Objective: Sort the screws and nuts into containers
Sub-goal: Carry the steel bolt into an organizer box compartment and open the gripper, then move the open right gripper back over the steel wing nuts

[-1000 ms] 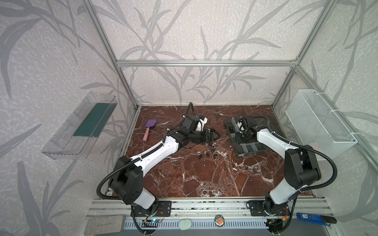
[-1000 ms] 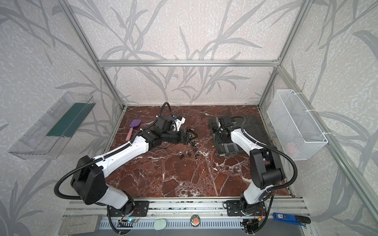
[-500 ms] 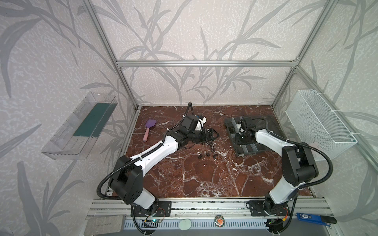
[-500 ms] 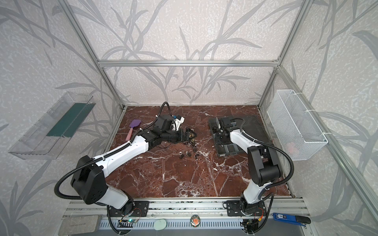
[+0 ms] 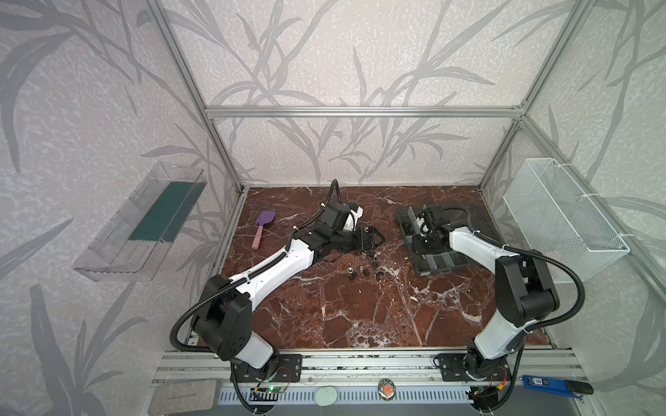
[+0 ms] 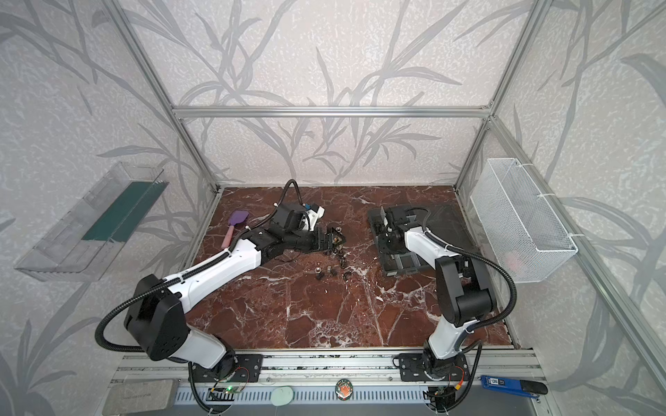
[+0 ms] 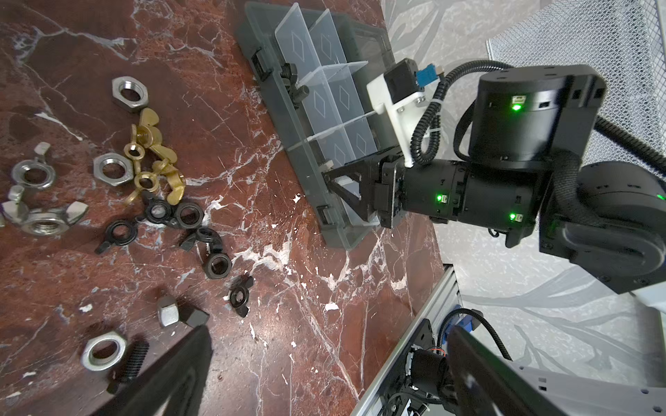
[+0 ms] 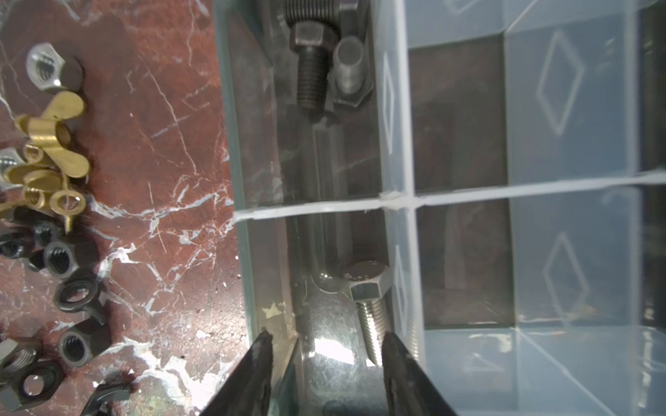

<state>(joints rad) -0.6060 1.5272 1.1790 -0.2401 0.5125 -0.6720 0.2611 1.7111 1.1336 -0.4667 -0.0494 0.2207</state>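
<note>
Pale wallpaper with grey leaf sprays (image 5: 342,54) closes in a red-brown, white-veined marble tabletop (image 5: 360,317), where a clear grey plastic organizer box (image 5: 441,264) sits.

Since a second ago the right tool (image 8: 326,342) has spread its jaws. In both top views the two arms otherwise lie much as they did.

The right tool stands partly open and grips nothing. It hangs low in the box's outer row, with one finger (image 8: 259,363) over the box's outer wall.

Just off the other finger, a silver hex-head screw (image 8: 368,306) lies flat and loose on the floor of a compartment (image 8: 324,252). Its long axis runs parallel to the box's outer wall, with the head toward the translucent cross divider (image 8: 324,209) and the threaded tip toward the tool.

Past that divider, a black hex-head screw (image 8: 310,68) lies along the same line with its thread end toward the divider. Another dark screw (image 8: 349,72) lies against it.

On the tabletop just beside the box's outer wall lies a heap of silver, brass-gold and black nuts (image 7: 155,187), many of them winged. The left tool (image 7: 328,331) hangs near the heap, on the side away from the box, jaws wide and empty. By one of its fingers, a loose black screw (image 7: 134,358) lies just beside a silver hex nut (image 7: 103,351).

Well away from the box, beyond the left arm, rests a purple spatula with a pink handle (image 5: 262,230). A white wire-mesh basket (image 5: 562,216) hangs on the wall nearest the box.
</note>
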